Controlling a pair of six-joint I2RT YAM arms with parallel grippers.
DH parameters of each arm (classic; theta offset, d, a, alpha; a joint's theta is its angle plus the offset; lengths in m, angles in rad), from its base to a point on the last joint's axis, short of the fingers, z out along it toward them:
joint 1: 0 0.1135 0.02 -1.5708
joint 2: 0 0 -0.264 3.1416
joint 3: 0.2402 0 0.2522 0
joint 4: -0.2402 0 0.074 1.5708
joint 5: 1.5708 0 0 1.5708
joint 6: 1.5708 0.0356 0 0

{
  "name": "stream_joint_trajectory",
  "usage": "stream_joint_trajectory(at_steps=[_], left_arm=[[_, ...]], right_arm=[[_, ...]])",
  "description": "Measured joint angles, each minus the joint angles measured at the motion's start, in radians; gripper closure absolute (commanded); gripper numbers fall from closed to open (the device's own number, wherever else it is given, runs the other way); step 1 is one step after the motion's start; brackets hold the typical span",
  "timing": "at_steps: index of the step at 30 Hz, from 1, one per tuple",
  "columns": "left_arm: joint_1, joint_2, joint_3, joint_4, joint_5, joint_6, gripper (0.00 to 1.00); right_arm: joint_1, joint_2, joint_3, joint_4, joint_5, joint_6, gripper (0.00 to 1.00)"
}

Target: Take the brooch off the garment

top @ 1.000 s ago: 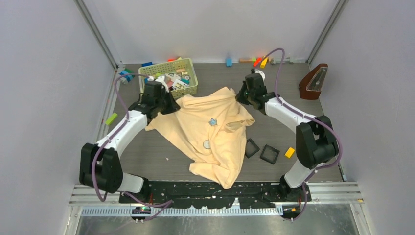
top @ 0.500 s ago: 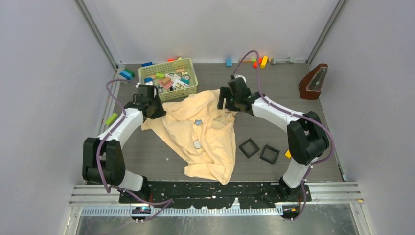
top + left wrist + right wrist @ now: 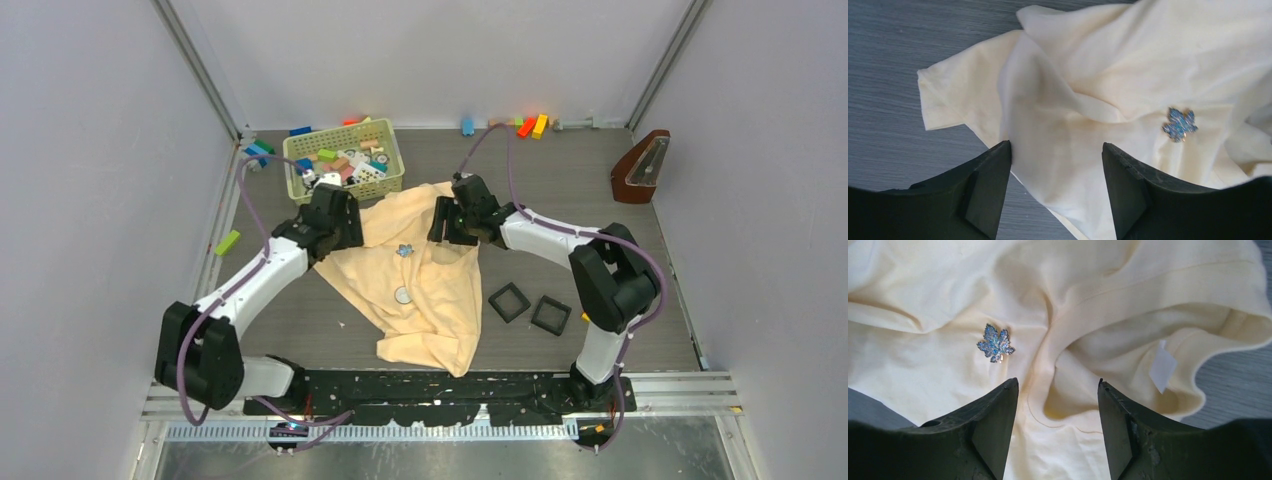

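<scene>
Yellow garment (image 3: 430, 300) lies crumpled mid-bench from above, with the brooch (image 3: 405, 250) a small glint between the arms. Left wrist: left jaws spread and empty, brooch (image 3: 1178, 125) ahead-right. Right wrist: right jaws spread, brooch (image 3: 995, 343) just ahead-left. Next, probably pinch the cloth again. A second ago both jaws pinched the shirt's edges.

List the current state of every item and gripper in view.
brooch: on the garment, untouched.
garment: crumpled on the table, held by neither gripper.
left gripper: open, empty, above the garment.
right gripper: open, empty, above the collar.
round grey disc: lying on the garment.
black square trays: empty, apart from the garment.
basket: holding small blocks.
</scene>
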State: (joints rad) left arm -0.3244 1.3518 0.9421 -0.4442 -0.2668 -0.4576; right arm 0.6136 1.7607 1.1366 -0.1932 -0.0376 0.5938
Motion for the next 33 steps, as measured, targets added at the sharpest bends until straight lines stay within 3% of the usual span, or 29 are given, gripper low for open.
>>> stream_joint_trajectory(at_steps=[7,11,13,17,20,25,33], left_arm=[[-0.182,-0.088,0.000,-0.014,-0.135,0.061,0.32],[-0.256,-0.101,-0.009,0.023,-0.138,0.108,0.34],[-0.272,-0.100,-0.022,0.052,-0.108,0.127,0.36],[-0.271,-0.056,-0.032,0.116,-0.018,0.159,0.39],[-0.270,0.031,-0.031,0.172,0.087,0.181,0.41],[-0.270,0.146,-0.054,0.261,0.227,0.187,0.43],[-0.270,0.147,-0.113,0.404,0.295,0.184,0.44]], right_arm=[[0.005,0.108,0.048,0.047,-0.039,0.029,0.41],[0.015,0.154,0.048,0.062,-0.048,0.041,0.45],[0.018,0.168,0.051,0.083,-0.059,0.046,0.52],[0.020,0.190,0.056,0.111,-0.074,0.056,0.85],[0.023,0.204,0.060,0.116,-0.076,0.056,0.97],[0.029,0.158,-0.015,0.189,-0.069,0.039,0.99],[0.029,-0.122,-0.232,0.313,-0.095,0.029,0.99]])
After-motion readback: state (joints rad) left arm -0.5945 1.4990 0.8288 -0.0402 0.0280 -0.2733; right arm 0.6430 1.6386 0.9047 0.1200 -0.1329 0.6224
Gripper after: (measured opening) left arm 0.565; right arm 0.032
